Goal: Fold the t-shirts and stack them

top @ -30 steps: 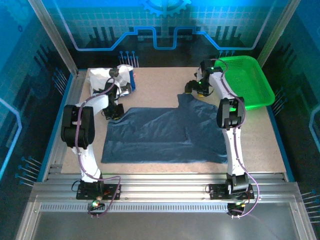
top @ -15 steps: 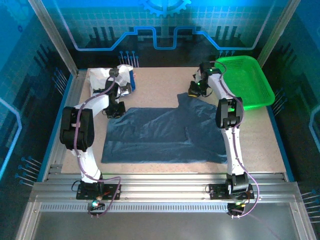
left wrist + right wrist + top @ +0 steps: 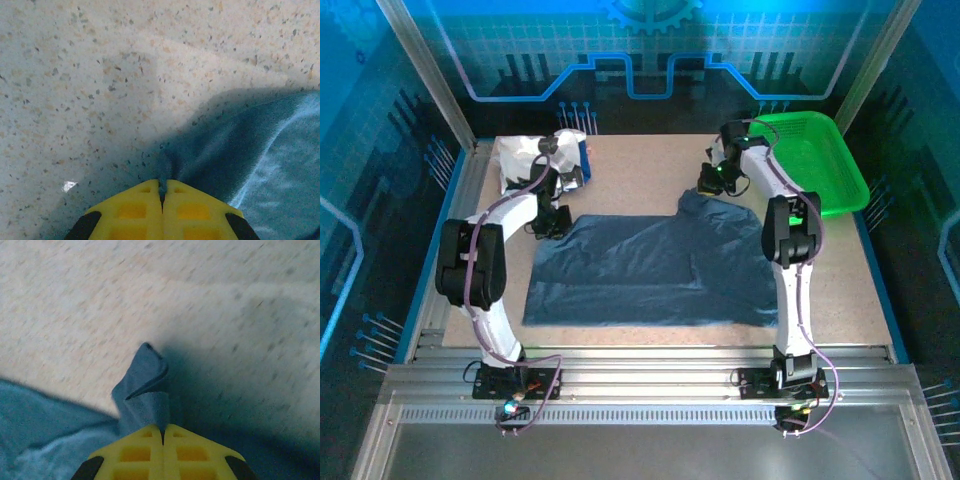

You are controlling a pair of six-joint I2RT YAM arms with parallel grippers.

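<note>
A large dark slate-blue t-shirt (image 3: 650, 265) lies spread across the middle of the table. My left gripper (image 3: 552, 222) is shut on the far-left corner of that shirt; in the left wrist view the yellow jaws pinch a fold of blue cloth (image 3: 200, 150) just above the tabletop. My right gripper (image 3: 712, 182) is shut on the shirt's far-right corner, and a pinched tip of blue fabric (image 3: 145, 385) stands up from the closed jaws. A white t-shirt (image 3: 525, 158) with dark print lies crumpled at the far left of the table.
A bright green mesh basket (image 3: 815, 160) stands at the far right corner, close behind the right arm. The speckled beige tabletop (image 3: 640, 165) lies bare beyond the shirt's far edge. Aluminium rails (image 3: 640, 365) border the near edge.
The right gripper has closed on the shirt's far-right corner and lifted slightly. The left gripper stays shut on its corner, barely moved.
</note>
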